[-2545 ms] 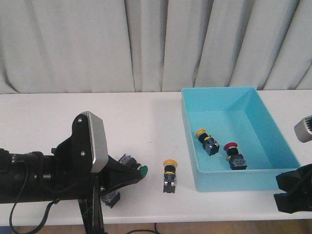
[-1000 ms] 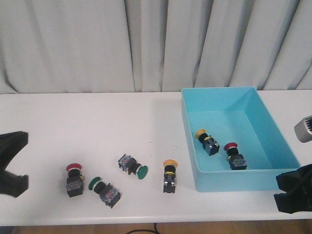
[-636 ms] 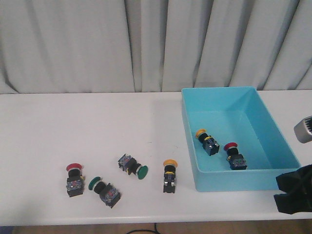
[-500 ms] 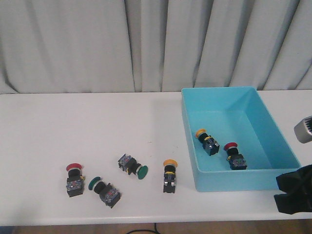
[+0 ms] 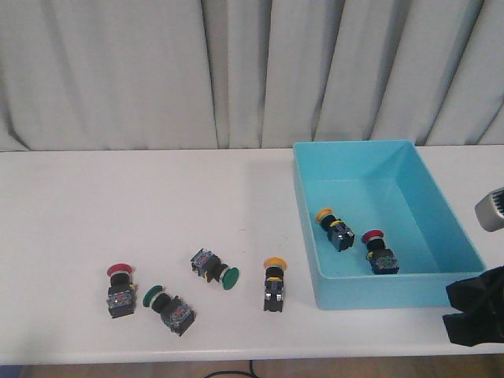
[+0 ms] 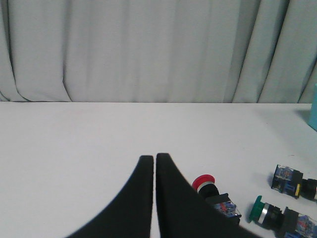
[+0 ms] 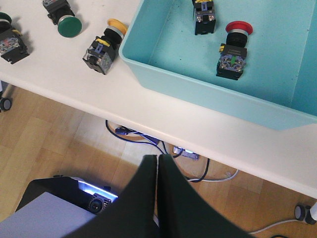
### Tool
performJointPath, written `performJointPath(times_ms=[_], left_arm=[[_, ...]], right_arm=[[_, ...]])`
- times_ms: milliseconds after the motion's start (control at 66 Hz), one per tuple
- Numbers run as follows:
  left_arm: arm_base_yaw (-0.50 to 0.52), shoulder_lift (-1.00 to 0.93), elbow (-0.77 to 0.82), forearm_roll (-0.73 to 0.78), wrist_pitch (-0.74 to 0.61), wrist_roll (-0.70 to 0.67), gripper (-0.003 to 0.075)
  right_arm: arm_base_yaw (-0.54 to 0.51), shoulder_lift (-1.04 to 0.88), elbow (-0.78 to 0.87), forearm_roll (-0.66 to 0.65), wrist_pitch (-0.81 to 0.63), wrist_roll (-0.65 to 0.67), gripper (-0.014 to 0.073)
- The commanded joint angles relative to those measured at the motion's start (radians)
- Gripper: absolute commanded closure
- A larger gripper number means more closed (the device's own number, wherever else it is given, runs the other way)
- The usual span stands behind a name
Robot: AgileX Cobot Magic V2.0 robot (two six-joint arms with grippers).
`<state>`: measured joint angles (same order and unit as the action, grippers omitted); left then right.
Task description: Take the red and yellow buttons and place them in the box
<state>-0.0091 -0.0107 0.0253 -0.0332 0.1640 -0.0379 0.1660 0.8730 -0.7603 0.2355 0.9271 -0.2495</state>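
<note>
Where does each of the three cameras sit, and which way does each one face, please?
Front view: looks forward over the table at the box; right arm at the lower right edge.
Left wrist view: low, facing the curtain; shut left gripper beside the red button.
Right wrist view: looks down past the table edge; shut right gripper.
Shared: the green buttons.

Two green buttons (image 5: 221, 272) (image 5: 166, 305) lie near the white bench's (image 5: 157, 205) front edge, left of centre. A pale curtain (image 5: 236, 71) hangs behind.
</note>
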Motion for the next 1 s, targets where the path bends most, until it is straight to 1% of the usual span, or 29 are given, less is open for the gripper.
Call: performJointPath(times_ms=[0, 864, 985], left_arm=[[0.002, -0.016, 0.028, -0.002, -0.068, -0.008, 0.0727], [0.002, -0.015, 0.028, -0.002, -0.068, -0.008, 0.0727], [0.002, -0.015, 0.028, -0.002, -0.068, -0.008, 0.0727]], right_arm=[[-0.002, -0.008, -0.026, 0.009, -0.044, -0.007, 0.0602], [-0.002, -0.016, -0.027, 0.010, -0.040, -0.007, 0.0601], [-0.041, -0.071, -0.026, -0.018, -0.067, -0.028, 0.0601]])
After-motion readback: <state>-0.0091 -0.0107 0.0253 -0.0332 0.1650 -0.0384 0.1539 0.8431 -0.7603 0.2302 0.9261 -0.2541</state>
